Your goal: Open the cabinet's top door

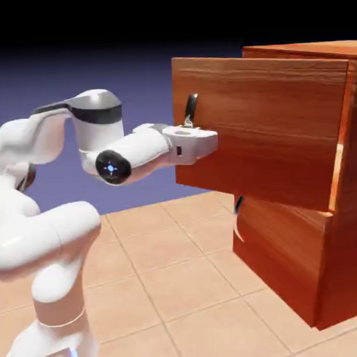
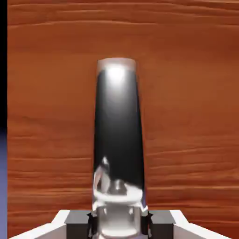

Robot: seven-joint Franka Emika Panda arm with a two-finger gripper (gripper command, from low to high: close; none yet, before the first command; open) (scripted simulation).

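Right of centre, the near-level gripper clamps the handle of the swung-out top door!

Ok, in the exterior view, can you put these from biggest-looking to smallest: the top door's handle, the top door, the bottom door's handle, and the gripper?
1. Top door
2. Gripper
Then the top door's handle and bottom door's handle: partly hidden, too close to rank.
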